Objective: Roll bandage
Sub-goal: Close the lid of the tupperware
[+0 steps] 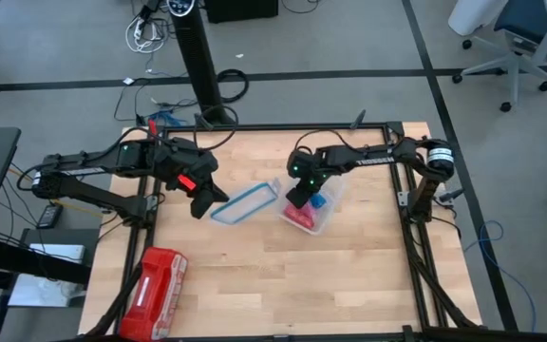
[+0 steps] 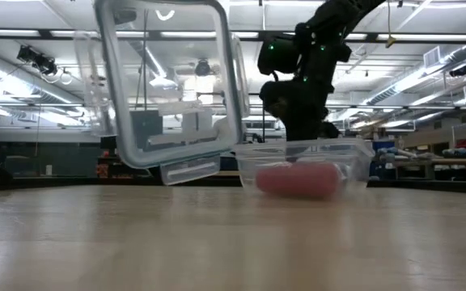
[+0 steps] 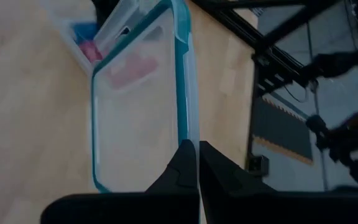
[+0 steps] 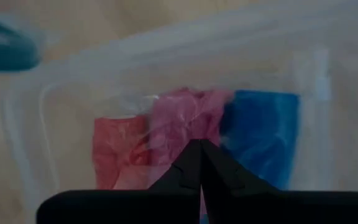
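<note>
We see a light wooden table (image 1: 283,285) from above, with two dark robot arms reaching over it. The left gripper (image 1: 200,202) is pinched shut on the edge of a clear flat plastic lid with a blue-green rim (image 1: 244,202). In the low view the lid (image 2: 168,81) is tilted up in the air, with its low corner close to the table. In the left wrist view the two dark fingers (image 3: 185,168) press tight on the lid's rim (image 3: 182,74).

Just to the right of the lid sits a clear plastic box (image 1: 329,220) with no cover on it. The right gripper (image 1: 299,198) is down at the left side of the box, and its fingers are closed together. In the right wrist view the closed fingertips (image 4: 194,163) point down at the rolls, and they hold none of them.

Inside the box, the bright blue soft bandage roll (image 4: 260,134) lies at one end, right beside a pink-red roll (image 4: 182,124) and a red roll (image 4: 117,149). From above, the blue bandage (image 1: 318,201) is on the far side of the box, and the pink-red rolls (image 1: 301,218) are nearer to us.

A red plastic-wrapped pack (image 1: 155,290) lies at the near left corner of the table, well apart from the box.
</note>
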Available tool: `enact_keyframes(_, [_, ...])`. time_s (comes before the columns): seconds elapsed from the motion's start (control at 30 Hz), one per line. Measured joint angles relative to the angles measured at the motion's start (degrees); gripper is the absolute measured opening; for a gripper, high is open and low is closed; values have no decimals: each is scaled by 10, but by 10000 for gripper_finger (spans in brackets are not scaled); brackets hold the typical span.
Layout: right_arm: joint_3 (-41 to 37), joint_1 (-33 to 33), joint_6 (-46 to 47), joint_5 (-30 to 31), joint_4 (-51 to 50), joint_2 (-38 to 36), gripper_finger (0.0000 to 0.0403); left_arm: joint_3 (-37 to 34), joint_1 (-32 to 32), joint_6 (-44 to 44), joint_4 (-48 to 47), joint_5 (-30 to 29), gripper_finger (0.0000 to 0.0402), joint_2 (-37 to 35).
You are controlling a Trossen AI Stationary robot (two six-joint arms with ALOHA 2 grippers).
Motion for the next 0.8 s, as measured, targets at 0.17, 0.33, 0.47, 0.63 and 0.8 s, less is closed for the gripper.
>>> enact_keyframes(0.17, [38,-10,-22,0,-41,-31,1,0,0,-1,-12,49,2,0])
enact_keyframes(0.33, [72,-19,-38,36,-130,-48,3,0,0,-12,-13,85,2,0])
enact_keyframes(0.47, [81,-40,-44,101,-200,-50,3,0,0,-29,-12,119,2,0])
enact_keyframes(0.63, [80,-78,-55,126,-178,-50,1,0,0,-34,-7,137,2,0])
enact_keyframes(0.8, [80,-129,-68,137,-146,-47,2,0,0,-47,16,138,2,0])
